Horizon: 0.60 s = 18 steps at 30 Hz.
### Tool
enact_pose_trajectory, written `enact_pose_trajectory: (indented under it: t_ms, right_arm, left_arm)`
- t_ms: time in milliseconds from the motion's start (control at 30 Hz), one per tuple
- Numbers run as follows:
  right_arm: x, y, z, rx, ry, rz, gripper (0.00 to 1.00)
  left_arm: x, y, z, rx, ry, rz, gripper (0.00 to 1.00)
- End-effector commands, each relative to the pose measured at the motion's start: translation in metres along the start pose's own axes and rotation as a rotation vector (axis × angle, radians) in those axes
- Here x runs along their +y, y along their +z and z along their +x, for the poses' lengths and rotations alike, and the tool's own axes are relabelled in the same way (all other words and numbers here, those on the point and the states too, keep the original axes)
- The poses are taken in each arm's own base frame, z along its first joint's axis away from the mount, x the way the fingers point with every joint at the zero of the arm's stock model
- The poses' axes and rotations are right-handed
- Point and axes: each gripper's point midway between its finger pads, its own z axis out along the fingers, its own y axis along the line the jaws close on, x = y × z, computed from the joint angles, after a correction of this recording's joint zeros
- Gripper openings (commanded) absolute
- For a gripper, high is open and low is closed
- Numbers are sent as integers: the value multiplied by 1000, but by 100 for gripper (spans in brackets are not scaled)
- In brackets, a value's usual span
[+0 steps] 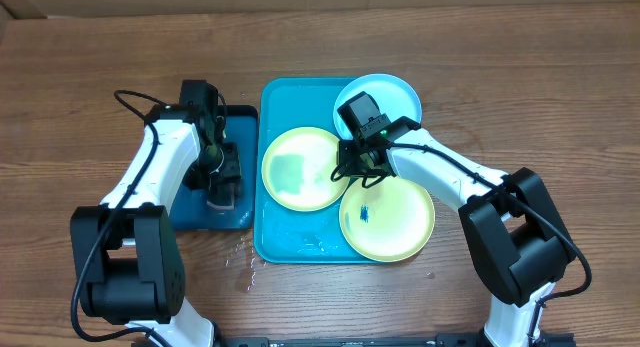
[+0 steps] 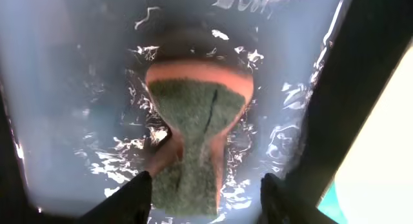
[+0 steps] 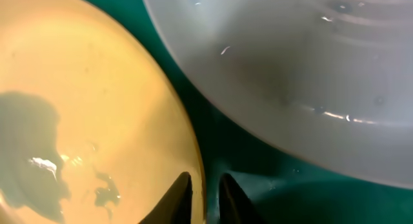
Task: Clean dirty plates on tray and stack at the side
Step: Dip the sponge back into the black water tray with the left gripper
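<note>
Tray (image 1: 272, 239): turquoise, mid-table, with all three plates on it, the two right ones jutting over its right rim.
Left plate (image 1: 298, 169): yellow-green, on the tray's left half, with a dull wet patch across its centre; in the right wrist view (image 3: 84, 121) that patch glistens.
Smeared plate (image 1: 392, 222): yellow-green, in the tray's near right corner, with a small blue smear (image 1: 365, 214) left of its centre. Its edge just meets the left plate's.
Blue plate (image 1: 388, 91): light blue, in the far right corner, reaching over the tray's far rim. It is partly hidden by the right arm.
Right gripper (image 1: 352, 171): down at the left plate's right edge. Close up (image 3: 205, 195), the two fingers sit nearly together with the rim between them, not pinching the plate.
Dark tray (image 1: 240, 119): smaller, dark blue, just left of the turquoise one. Its floor is wet and shiny (image 2: 64, 88).
Sponge (image 2: 197, 114): orange with a green scrub face, waisted in the middle, lying in the dark tray's water.
Left gripper (image 1: 222, 187): over the dark tray, fingers spread either side of the sponge's near end (image 2: 206, 199). The right finger is clear of the sponge, so the gripper is not clamped on it.
Table (image 1: 100, 47): wood, with a few water drops by the turquoise tray's near left corner.
</note>
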Motion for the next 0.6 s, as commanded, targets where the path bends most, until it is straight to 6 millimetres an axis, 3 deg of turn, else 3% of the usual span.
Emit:
enact_pose_trajectory:
  t_ms: [0, 100, 267, 333, 400, 500, 567]
  right_arm:
    - [10, -19, -15, -59, -3, -28, 21]
    - [10, -19, -15, -59, -3, -28, 22]
    - [9, -18, -13, -53, -2, -24, 27]
    - [7, -16, -10, -49, -2, -22, 27]
    - [6, -13, -9, -50, -2, -22, 27]
    - [5, -11, -9, -55, -2, -25, 24]
    - [5, -10, -8, -57, 4, -27, 16]
  left_arm:
    - [-5, -22, -18, -46, -37, 33, 56]
    - [-4, -56, -31, -97, -63, 53, 56]
    - [-10, -138, -49, -265, -90, 173, 62]
    - [-4, -170, -50, -340, -128, 196, 75]
    - [3, -197, -49, -407, -166, 214, 100]
    - [12, -224, -41, -488, -187, 221, 100]
    - [17, -235, -36, -521, -192, 214, 100]
